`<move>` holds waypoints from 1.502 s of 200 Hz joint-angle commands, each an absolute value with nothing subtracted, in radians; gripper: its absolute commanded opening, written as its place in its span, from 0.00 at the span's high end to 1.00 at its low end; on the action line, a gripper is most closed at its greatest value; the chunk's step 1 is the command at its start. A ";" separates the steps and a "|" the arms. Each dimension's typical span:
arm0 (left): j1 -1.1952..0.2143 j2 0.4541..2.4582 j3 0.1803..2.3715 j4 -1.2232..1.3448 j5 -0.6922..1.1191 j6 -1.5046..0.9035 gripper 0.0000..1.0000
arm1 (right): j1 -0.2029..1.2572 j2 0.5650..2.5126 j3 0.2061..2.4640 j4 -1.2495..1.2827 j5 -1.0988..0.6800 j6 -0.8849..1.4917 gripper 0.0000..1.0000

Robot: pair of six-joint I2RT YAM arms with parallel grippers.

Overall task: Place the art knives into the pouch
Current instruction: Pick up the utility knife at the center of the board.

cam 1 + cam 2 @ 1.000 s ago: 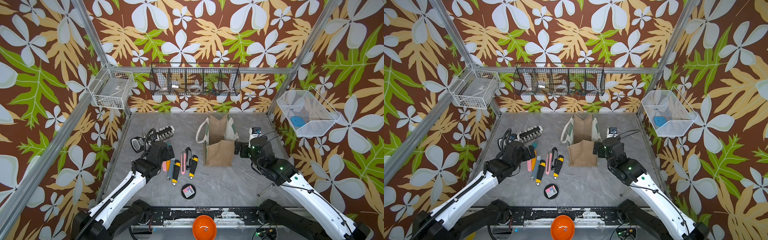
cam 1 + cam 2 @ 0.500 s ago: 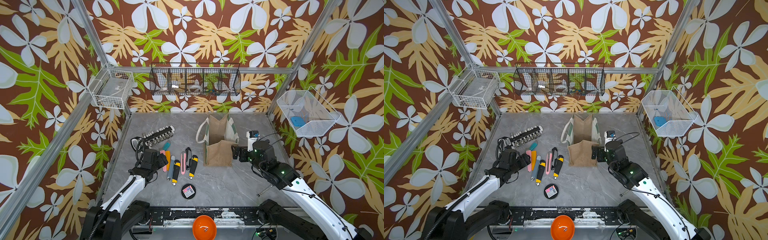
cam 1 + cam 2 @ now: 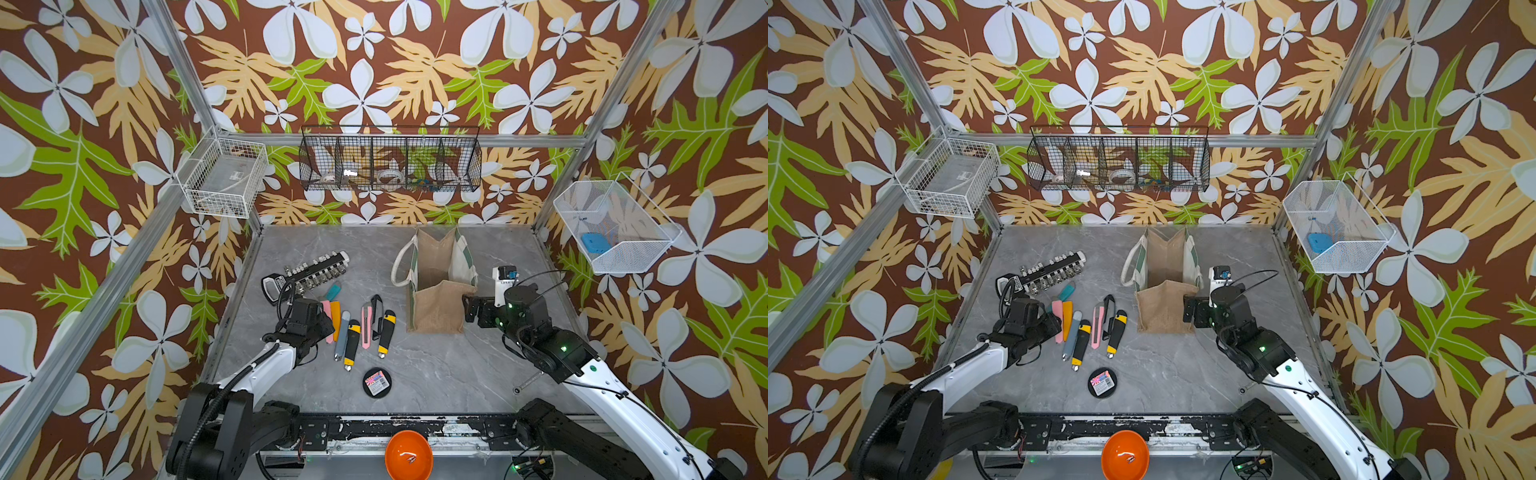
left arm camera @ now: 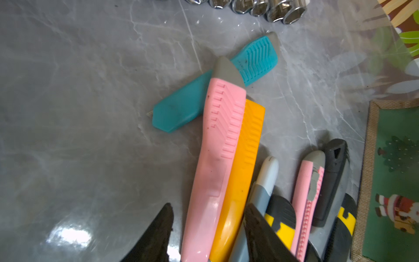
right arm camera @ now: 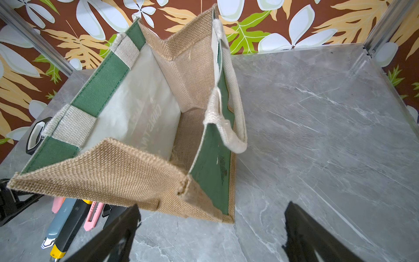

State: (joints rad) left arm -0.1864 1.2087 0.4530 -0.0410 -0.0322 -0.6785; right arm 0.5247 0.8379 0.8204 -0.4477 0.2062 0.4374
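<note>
pink art knife (image 4: pixel 215 158) lies flat on the table (image 3: pixel 436 374), not yet in the pouch (image 3: pixel 436 307). It is at the end of the knife row farthest from the pouch, off the pouch's green printed side. Its grey tip lies across a teal knife (image 4: pixel 181 108), and an orange knife (image 4: pixel 244 147) touches it on the pouch side.

I see the left gripper (image 4: pixel 208 206) down over the row, jaws partly open and straddling the pink and orange handles together. One finger stands just clear of the pink handle. The other sits over the grey knife (image 4: pixel 265 181) next to the orange one. I can't tell if it presses on anything, and nothing is lifted.

The rest of the row, going toward the pouch: yellow-black knife (image 3: pixel 352 340), slim pink knife (image 3: pixel 365 328), black knife (image 3: pixel 377 309), second yellow-black knife (image 3: pixel 387 328).

The pouch stands upright with its mouth open.

The right gripper (image 5: pixel 214 205) is on the pouch's other side, just beside its near burlap corner. Jaws are wide, holding nothing, and not touching the pouch.
</note>
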 commanded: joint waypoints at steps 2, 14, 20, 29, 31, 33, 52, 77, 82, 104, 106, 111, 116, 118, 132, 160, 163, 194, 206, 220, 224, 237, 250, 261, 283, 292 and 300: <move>-0.186 1.250 0.477 -0.003 -0.070 -0.677 0.49 | 0.525 0.840 0.824 -0.426 0.206 0.434 0.01; -0.185 1.272 0.491 -0.004 -0.080 -0.673 0.49 | 0.525 0.839 0.824 -0.433 0.215 0.434 0.01; -0.186 1.281 0.499 -0.005 -0.085 -0.671 0.50 | 0.525 0.839 0.824 -0.437 0.220 0.433 0.01; -0.186 1.292 0.509 -0.005 -0.093 -0.671 0.50 | 0.525 0.838 0.821 -0.440 0.225 0.434 0.01; -0.185 1.294 0.511 -0.005 -0.095 -0.670 0.50 | 0.525 0.837 0.822 -0.440 0.226 0.433 0.01; -0.185 1.298 0.513 -0.005 -0.096 -0.670 0.50 | 0.525 0.837 0.821 -0.440 0.227 0.434 0.01; -0.186 1.327 0.531 -0.001 -0.111 -0.663 0.50 | 0.525 0.825 0.809 -0.437 0.231 0.437 0.01; -0.185 1.368 0.559 -0.009 -0.130 -0.649 0.55 | 0.525 0.809 0.799 -0.438 0.239 0.445 0.01; -0.185 1.374 0.562 -0.008 -0.130 -0.648 0.56 | 0.525 0.808 0.799 -0.439 0.240 0.445 0.01; -0.186 1.401 0.572 0.000 -0.129 -0.644 0.57 | 0.525 0.798 0.799 -0.444 0.248 0.445 0.01; -0.186 1.404 0.574 0.000 -0.130 -0.643 0.57 | 0.525 0.797 0.799 -0.445 0.248 0.444 0.01; -0.186 1.412 0.576 0.001 -0.129 -0.643 0.57 | 0.525 0.797 0.799 -0.447 0.251 0.443 0.01; -0.185 1.418 0.578 0.002 -0.128 -0.639 0.58 | 0.525 0.796 0.799 -0.446 0.253 0.443 0.01; -0.185 1.422 0.579 0.002 -0.129 -0.638 0.58 | 0.526 0.796 0.799 -0.447 0.253 0.443 0.01; -0.186 1.439 0.586 0.004 -0.122 -0.630 0.58 | 0.525 0.797 0.801 -0.451 0.258 0.444 0.01; -0.186 1.478 0.586 0.016 -0.112 -0.624 0.62 | 0.525 0.797 0.801 -0.454 0.261 0.443 0.01; -0.186 1.482 0.587 0.016 -0.111 -0.623 0.62 | 0.525 0.797 0.802 -0.454 0.262 0.443 0.01; -0.186 1.521 0.588 0.022 -0.101 -0.613 0.69 | 0.525 0.796 0.802 -0.455 0.272 0.446 0.01; -0.186 1.518 0.587 0.021 -0.105 -0.611 0.74 | 0.525 0.795 0.802 -0.456 0.276 0.447 0.01; -0.185 1.511 0.584 0.016 -0.103 -0.611 0.79 | 0.525 0.796 0.801 -0.456 0.279 0.448 0.01; -0.185 1.508 0.584 0.014 -0.103 -0.611 0.80 | 0.525 0.796 0.802 -0.455 0.278 0.447 0.01; -0.185 1.498 0.581 0.012 -0.102 -0.612 0.82 | 0.525 0.797 0.799 -0.456 0.282 0.449 0.01; -0.185 1.486 0.580 0.007 -0.103 -0.613 0.83 | 0.525 0.798 0.796 -0.453 0.284 0.453 0.01; -0.185 1.477 0.580 0.002 -0.104 -0.613 0.86 | 0.525 0.798 0.795 -0.448 0.285 0.457 0.01; -0.185 1.459 0.586 -0.008 -0.103 -0.610 0.88 | 0.526 0.802 0.795 -0.448 0.289 0.460 0.01; -0.185 1.451 0.592 -0.018 -0.102 -0.609 0.89 | 0.525 0.802 0.796 -0.448 0.290 0.461 0.01; -0.186 1.440 0.597 -0.026 -0.099 -0.607 0.90 | 0.525 0.802 0.796 -0.448 0.288 0.462 0.01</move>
